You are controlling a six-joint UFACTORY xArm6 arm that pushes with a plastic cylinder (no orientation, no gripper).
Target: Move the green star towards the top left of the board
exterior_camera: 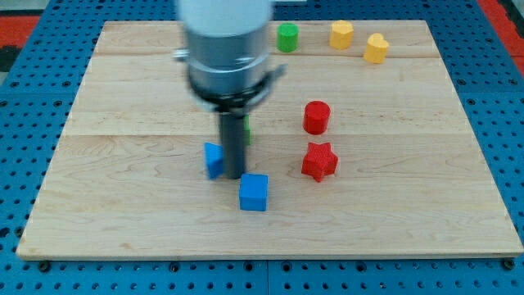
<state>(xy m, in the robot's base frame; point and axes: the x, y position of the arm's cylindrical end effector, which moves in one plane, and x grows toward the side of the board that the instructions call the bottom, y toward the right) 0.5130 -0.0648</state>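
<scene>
The green star (pixel 247 129) is almost wholly hidden behind my rod near the board's middle; only a green sliver shows at the rod's right edge. My tip (pixel 233 176) rests on the board just below that sliver. A blue block (pixel 214 160) touches the rod's left side. A blue cube (pixel 254 192) lies just below and right of the tip.
A red cylinder (pixel 316 117) and a red star (pixel 319 161) sit right of the tip. A green cylinder (pixel 286 38) and two yellow blocks (pixel 341 34) (pixel 376 48) lie along the wooden board's (pixel 123 205) top edge. The arm's grey body (pixel 225 45) covers the top middle.
</scene>
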